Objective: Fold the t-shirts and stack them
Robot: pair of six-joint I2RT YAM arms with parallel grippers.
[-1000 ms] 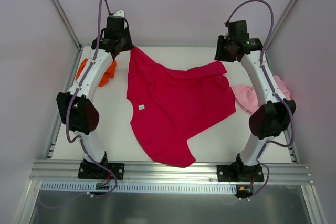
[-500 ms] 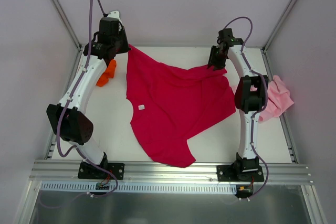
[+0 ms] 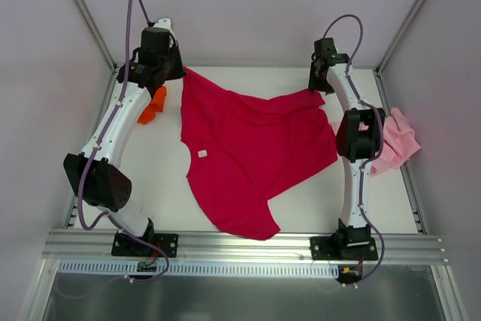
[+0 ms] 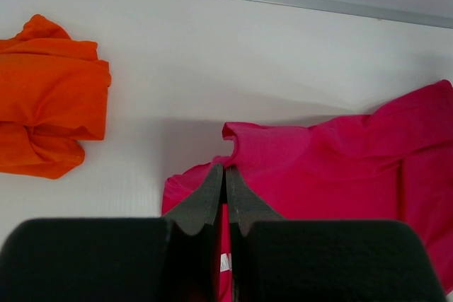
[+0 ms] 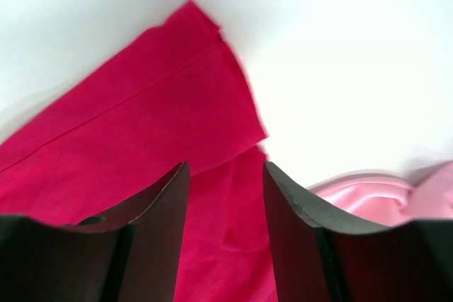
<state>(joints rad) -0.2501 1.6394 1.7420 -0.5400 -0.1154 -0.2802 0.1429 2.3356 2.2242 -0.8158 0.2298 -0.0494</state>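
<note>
**Spreading step, as judged.** The red shirt (image 3: 248,155) lies rumpled at frame centre on the table (image 3: 169,186). The left pincer (image 4: 225,173), upper left, is clamped on its corner. The right pincer (image 5: 225,175), upper right, gapes empty above the sleeve. Next: grip the sleeve, pull flat. The orange shirt (image 3: 152,104) at left and pink shirt (image 3: 397,140) at right do not obstruct.

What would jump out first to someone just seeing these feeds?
The crimson t-shirt sprawls unfolded across the middle of the table, its far left corner pinched in the left fingers. The right fingers hang open over its far right sleeve, gripping nothing. An orange t-shirt lies bunched at the far left and a pink t-shirt at the right edge.
</note>
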